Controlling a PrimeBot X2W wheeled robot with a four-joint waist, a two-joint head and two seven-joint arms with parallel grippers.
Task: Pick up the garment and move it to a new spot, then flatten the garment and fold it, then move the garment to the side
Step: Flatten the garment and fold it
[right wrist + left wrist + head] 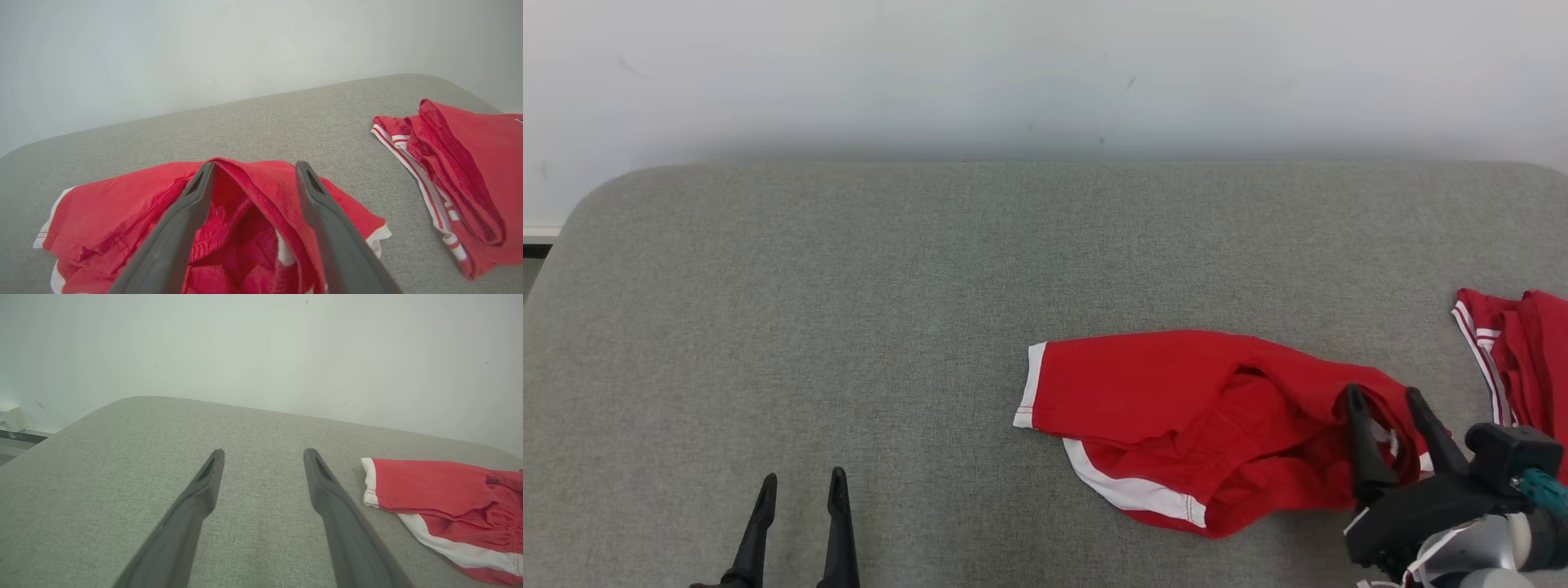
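The garment (pixel 1176 408) is a pair of red shorts with white trim, lying crumpled on the grey padded table (pixel 849 310), right of centre. It also shows in the left wrist view (pixel 441 498) and the right wrist view (pixel 122 212). My right gripper (pixel 1387 398) hovers over the garment's right end, jaws open, a raised fold of red cloth (pixel 261 179) lying between the fingers (pixel 188 212) without being pinched. My left gripper (pixel 802 482) stands open near the front edge at the lower left, well apart from the garment, with bare table between its fingers (pixel 204 486).
A second red garment with white stripes (pixel 1519 351) lies bunched at the table's right edge, also in the right wrist view (pixel 457 171). A pale wall (pixel 1045 73) runs behind the table. The table's rounded left corner (pixel 596 196) is near a skirting ledge.
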